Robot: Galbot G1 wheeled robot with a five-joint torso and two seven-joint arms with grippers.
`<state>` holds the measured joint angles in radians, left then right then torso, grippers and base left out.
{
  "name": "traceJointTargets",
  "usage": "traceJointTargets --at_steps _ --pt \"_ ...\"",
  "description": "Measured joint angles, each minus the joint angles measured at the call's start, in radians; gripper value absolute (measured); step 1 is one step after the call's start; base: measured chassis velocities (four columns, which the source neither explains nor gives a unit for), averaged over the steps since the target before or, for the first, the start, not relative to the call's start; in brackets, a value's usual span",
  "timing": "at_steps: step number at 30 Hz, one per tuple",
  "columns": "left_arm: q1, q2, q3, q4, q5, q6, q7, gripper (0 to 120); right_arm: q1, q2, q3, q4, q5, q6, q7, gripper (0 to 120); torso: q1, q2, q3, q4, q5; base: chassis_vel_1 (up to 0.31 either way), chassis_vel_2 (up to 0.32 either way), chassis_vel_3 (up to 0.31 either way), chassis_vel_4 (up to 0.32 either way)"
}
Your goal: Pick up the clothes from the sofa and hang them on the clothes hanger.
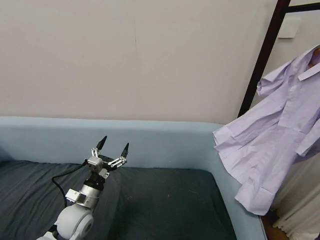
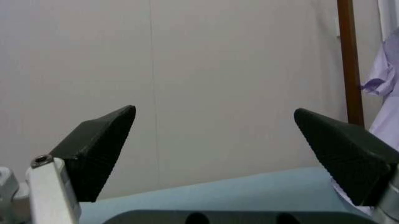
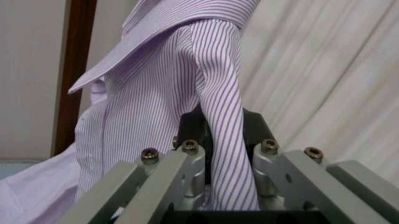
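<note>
My right pincer (image 3: pixel 221 130) is pressed together on cloth. Its two dark pads (image 3: pixel 188 126) pinch a narrow fold of the striped shirt (image 3: pixel 156 84). The fold passes between the pads and runs away from my wrist toward the turned collar (image 3: pixel 143 51), so the grip sits near the collar end, not the hem. The dark post (image 3: pixel 74 70) of the rack stands just beside the shirt's front, and a pale curtain (image 3: pixel 324 70) hangs behind on the other side.

From my head, the shirt (image 1: pixel 277 145) is off the sofa (image 1: pixel 165 137). It hangs at my right, past the sofa's end. Its long axis slopes from high at the right edge down to a hem near the seat's corner. The post (image 1: pixel 262 60) rises beside the shirt's sleeve on the sofa side and meets a bar (image 1: pixel 302 7) at the top.

My left pincer (image 1: pixel 114 146) is spread wide and holds nothing. It is raised over the dark seat cushion (image 1: pixel 165 205), well apart from the shirt. Its fingertips (image 2: pixel 100 140) frame the bare wall (image 2: pixel 218 70).

Judgement: the right arm is the nearer and alone bears the shirt. The hanging step therefore turns on lifting the held collar end toward the bar, up along the post. The rest of the shirt will likely trail below the grip.
</note>
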<state>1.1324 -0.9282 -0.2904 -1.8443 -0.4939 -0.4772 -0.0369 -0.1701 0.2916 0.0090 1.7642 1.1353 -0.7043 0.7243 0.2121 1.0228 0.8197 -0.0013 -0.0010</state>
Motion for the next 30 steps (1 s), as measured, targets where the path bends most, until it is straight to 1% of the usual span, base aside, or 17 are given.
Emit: traceJointTargets --at_steps 1,3,4,6,7,8,9,10,12,14,17,19,22,24,27,30 --pt "0.000 0.000 0.000 0.000 0.000 0.000 0.000 100 0.000 0.000 0.000 0.000 0.000 0.000 0.000 8 0.000 0.000 0.000 0.0000 0.0000 0.000 0.000 0.000 0.000" --pt "0.001 0.000 -0.003 0.008 0.000 -0.001 0.000 100 0.053 0.038 -0.067 -0.030 -0.023 0.000 0.001 8 0.000 0.000 0.000 0.0006 0.0002 0.000 0.000 0.000 0.000" --pt "0.001 0.000 -0.004 0.010 0.000 -0.001 -0.001 100 0.089 0.064 -0.108 -0.048 -0.032 0.000 0.003 8 0.000 0.000 0.000 0.0004 0.0004 0.000 0.000 0.000 0.000" --pt "0.001 0.000 -0.004 0.010 0.000 -0.001 -0.001 100 0.093 0.067 -0.112 -0.051 -0.032 0.000 0.004 8 0.000 0.000 0.000 0.0003 0.0005 0.000 0.000 0.000 0.000" --pt "0.002 -0.001 -0.005 0.010 0.000 -0.001 -0.001 100 0.139 0.101 -0.158 -0.072 -0.039 0.001 0.016 8 0.000 0.000 0.000 0.0001 0.0005 0.000 0.000 0.000 0.000" --pt "0.006 -0.003 -0.005 0.007 0.001 0.001 -0.002 100 0.229 0.170 -0.226 -0.116 -0.046 0.003 0.046 8 0.000 0.000 0.000 0.0006 0.0000 0.000 0.000 0.000 0.000" --pt "0.008 -0.003 -0.006 0.006 0.002 0.002 -0.003 100 0.263 0.197 -0.252 -0.134 -0.049 0.004 0.059 8 0.000 0.000 0.000 0.0001 -0.0002 0.000 0.000 0.000 0.000" --pt "0.008 -0.003 -0.006 0.006 0.002 0.002 -0.003 100 0.263 0.197 -0.252 -0.134 -0.049 0.004 0.059 8 0.000 0.000 0.000 0.0001 -0.0002 0.000 0.000 0.000 0.000" --pt "0.016 -0.003 -0.015 0.001 0.003 0.004 -0.004 100 0.358 0.272 -0.320 -0.194 -0.054 0.007 0.108 8 0.000 0.000 0.000 0.0004 -0.0001 0.000 0.000 0.000 0.000" --pt "0.017 -0.003 -0.017 0.001 0.003 0.004 -0.004 100 0.377 0.284 -0.333 -0.207 -0.054 0.008 0.118 8 0.000 0.000 0.000 0.0006 -0.0001 0.000 0.000 0.000 0.000" --pt "0.029 -0.003 -0.037 0.000 0.003 0.004 -0.005 100 0.494 0.364 -0.421 -0.307 -0.048 0.012 0.180 8 0.000 0.000 0.000 0.0002 -0.0001 0.000 0.000 0.000 0.000" --pt "0.034 -0.004 -0.045 -0.001 0.003 0.003 -0.005 100 0.539 0.389 -0.457 -0.343 -0.038 0.012 0.206 8 0.000 0.000 0.000 -0.0001 0.0001 0.000 0.000 0.000 0.000" --pt "0.036 -0.007 -0.048 -0.001 0.003 0.001 -0.005 100 0.569 0.405 -0.482 -0.366 -0.031 0.014 0.225 8 0.000 0.000 0.000 -0.0002 0.0001 0.000 0.000 0.000 0.000" --pt "0.042 -0.013 -0.051 -0.003 0.003 -0.002 -0.006 100 0.616 0.433 -0.521 -0.401 -0.006 0.014 0.252 8 0.000 0.000 0.000 -0.0002 0.0001 0.000 0.000 0.000 0.000" --pt "0.047 -0.016 -0.055 -0.006 0.004 -0.004 -0.006 100 0.636 0.450 -0.535 -0.421 0.004 0.014 0.262 8 0.000 0.000 0.000 -0.0001 0.0001 0.000 0.000 0.000 0.000" --pt "0.062 -0.018 -0.071 -0.013 0.004 -0.008 -0.006 100 0.687 0.503 -0.559 -0.478 0.025 0.014 0.280 8 0.000 0.000 0.000 0.0000 0.0001 0.000 0.000 0.000 0.000"
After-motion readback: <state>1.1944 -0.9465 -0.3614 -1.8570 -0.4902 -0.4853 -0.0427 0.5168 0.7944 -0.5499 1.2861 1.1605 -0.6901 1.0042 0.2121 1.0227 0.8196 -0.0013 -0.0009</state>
